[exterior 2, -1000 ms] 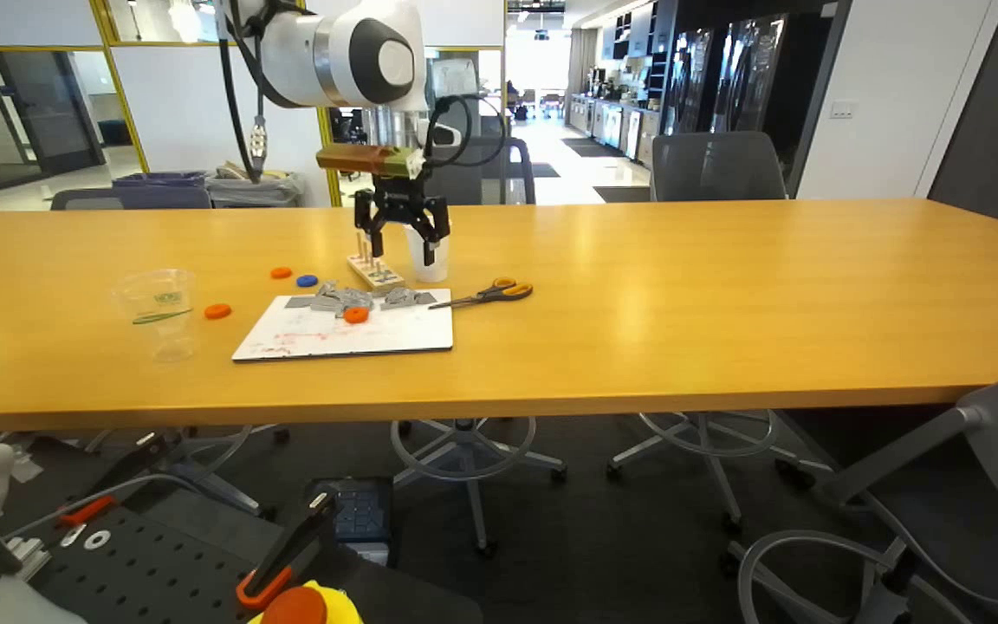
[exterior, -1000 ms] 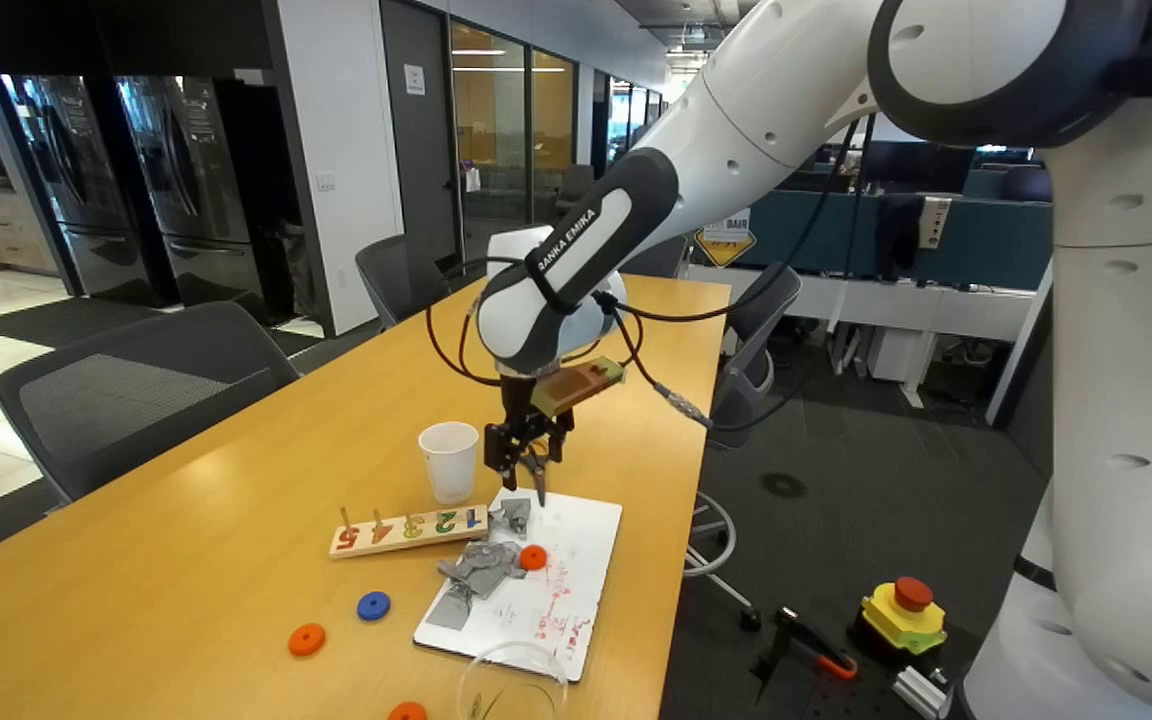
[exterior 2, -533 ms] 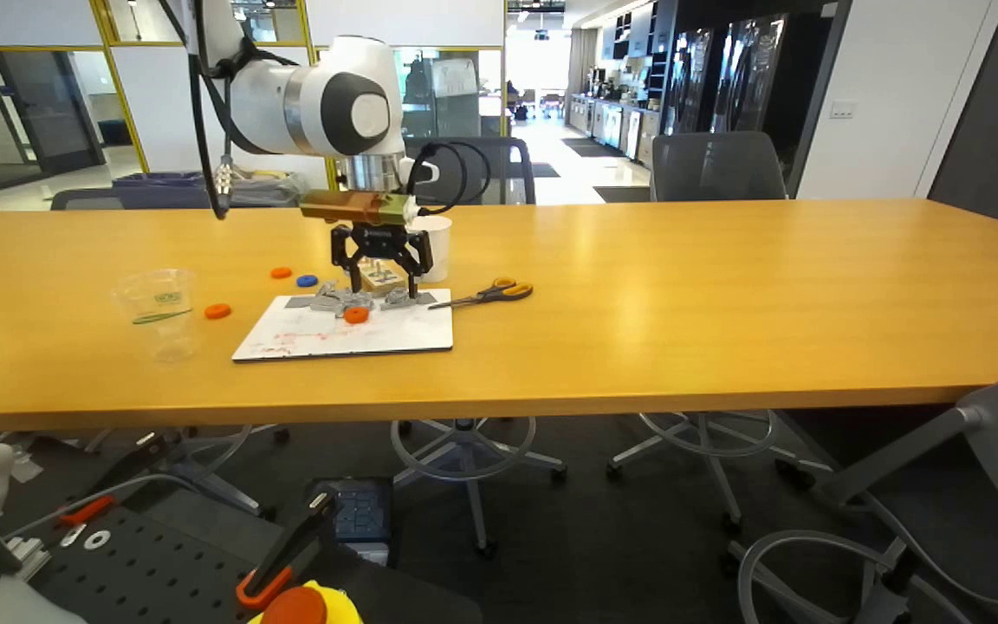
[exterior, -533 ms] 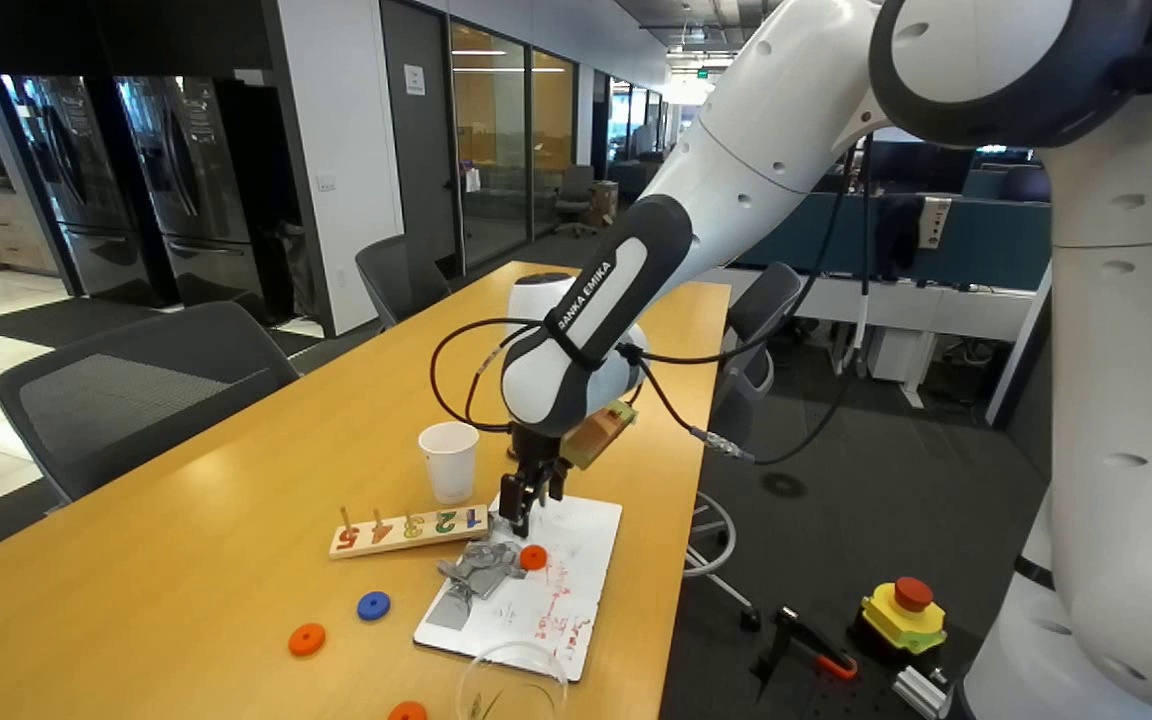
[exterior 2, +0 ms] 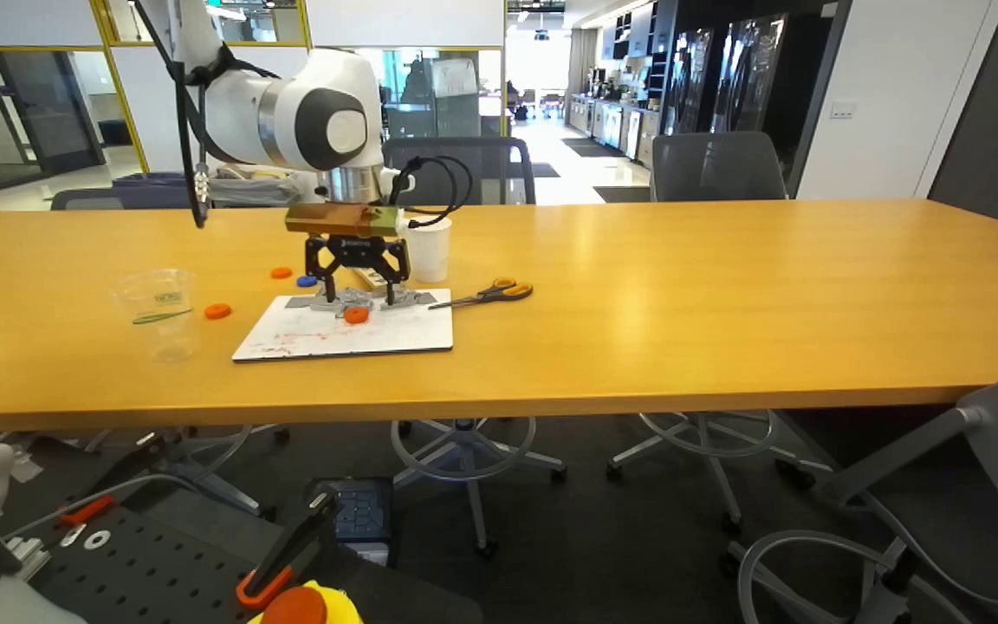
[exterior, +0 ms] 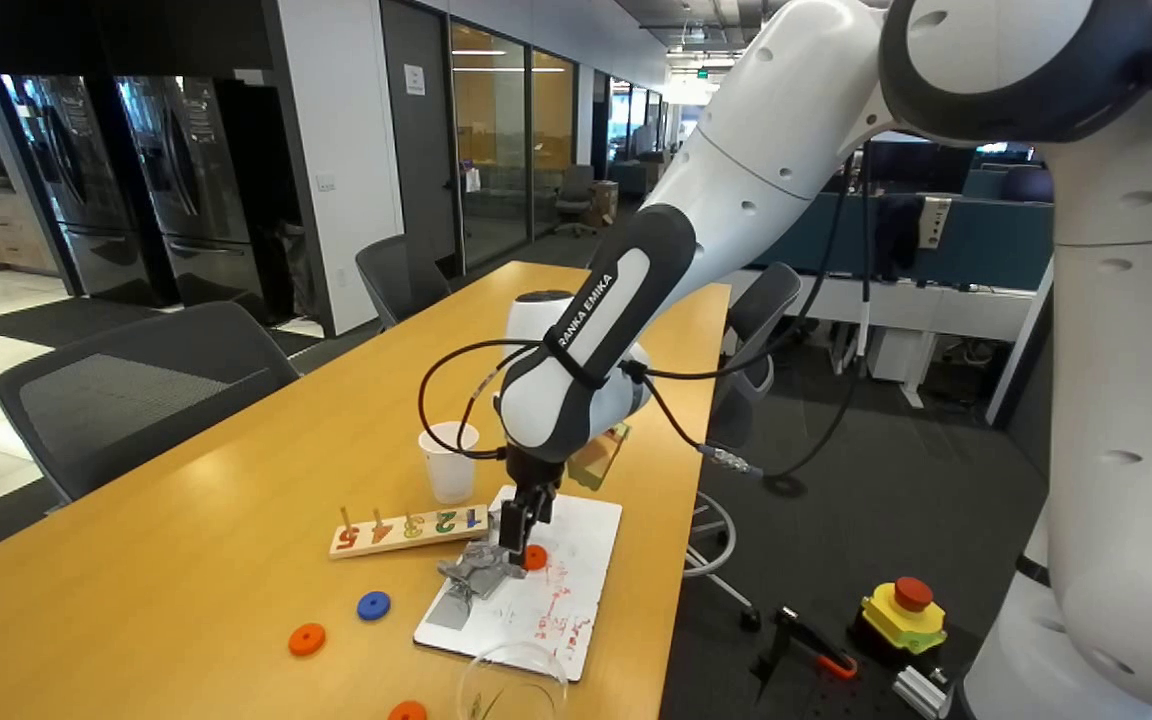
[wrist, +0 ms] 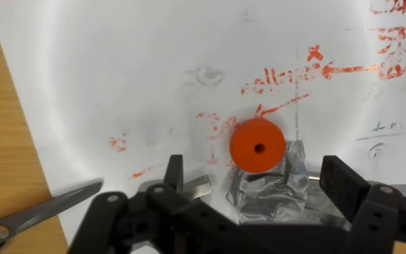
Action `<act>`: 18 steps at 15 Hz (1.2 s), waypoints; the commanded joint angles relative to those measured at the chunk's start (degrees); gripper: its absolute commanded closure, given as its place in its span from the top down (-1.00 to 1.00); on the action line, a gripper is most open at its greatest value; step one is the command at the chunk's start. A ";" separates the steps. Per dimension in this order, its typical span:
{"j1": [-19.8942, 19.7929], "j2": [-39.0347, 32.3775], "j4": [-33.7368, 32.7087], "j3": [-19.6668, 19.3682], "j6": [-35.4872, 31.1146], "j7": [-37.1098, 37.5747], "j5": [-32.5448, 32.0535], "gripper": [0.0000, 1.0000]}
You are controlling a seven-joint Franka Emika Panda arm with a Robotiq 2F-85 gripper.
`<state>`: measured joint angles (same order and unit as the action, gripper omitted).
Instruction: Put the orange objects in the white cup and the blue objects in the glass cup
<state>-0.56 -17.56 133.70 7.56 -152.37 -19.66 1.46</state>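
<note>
An orange disc [exterior: 536, 558] lies on the whiteboard; it also shows in the wrist view [wrist: 256, 141]. My gripper [wrist: 252, 165] is open and empty, low over the board. In the wrist view the disc lies between the fingers' lines, just beyond the fingertips. The gripper also shows in an exterior view [exterior 2: 360, 300], just behind the disc. Two more orange discs [exterior: 307, 640] [exterior: 407, 711] and a blue disc [exterior: 373, 605] lie on the table. The white cup [exterior: 450, 478] stands upright beyond the board. The clear glass cup [exterior 2: 166, 300] stands near the front edge.
The whiteboard [exterior 2: 326, 340] carries crumpled grey tape [wrist: 273, 197] touching the disc. Scissors [exterior 2: 499, 291] lie with their tips on the board. A wooden strip [exterior: 411, 532] with pegs and coloured numbers lies between the board and the white cup. The table's edge [exterior 2: 551, 406] runs near the board.
My gripper has come down and moved across from near the white cup and scissors toward the orange disc on the board. It has stayed open. The discs and cups have not moved.
</note>
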 commanded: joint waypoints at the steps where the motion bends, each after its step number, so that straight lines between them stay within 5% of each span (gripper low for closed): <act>1: -0.86 1.58 2.18 1.16 -1.75 -2.61 0.75 1.00; 18: 0.22 -0.18 2.31 0.16 -3.87 -1.37 -1.34 1.00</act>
<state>-0.70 -17.88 135.60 7.97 -153.93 -22.37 1.26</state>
